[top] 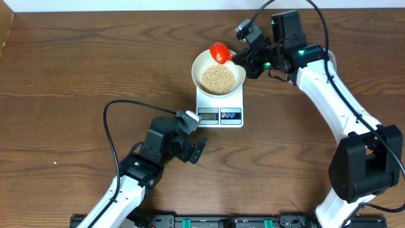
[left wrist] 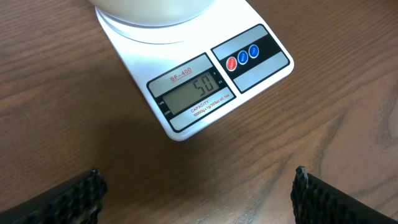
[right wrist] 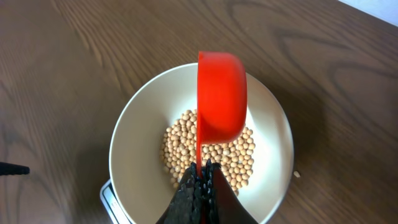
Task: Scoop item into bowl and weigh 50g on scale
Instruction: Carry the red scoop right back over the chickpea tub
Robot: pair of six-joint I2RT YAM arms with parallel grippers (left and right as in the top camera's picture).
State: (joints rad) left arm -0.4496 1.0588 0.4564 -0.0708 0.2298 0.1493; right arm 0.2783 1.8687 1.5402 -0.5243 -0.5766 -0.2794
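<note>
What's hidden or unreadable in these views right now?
- Right wrist: scoop shows only its outside, so its contents are hidden.
- Left wrist: bowl cut off by top edge, its inside out of frame.
- Overhead: scale display too small to read.

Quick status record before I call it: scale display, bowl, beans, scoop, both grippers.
scale: flat, carrying the bowl
display: reads 50
bowl: white, upright on the scale
beans: heaped in the bottom of the bowl
scoop: red, tipped on its side above the bowl; what is left in it is hard to tell
right gripper: shut on the scoop's handle
left gripper: open, empty, in front of the scale
</note>
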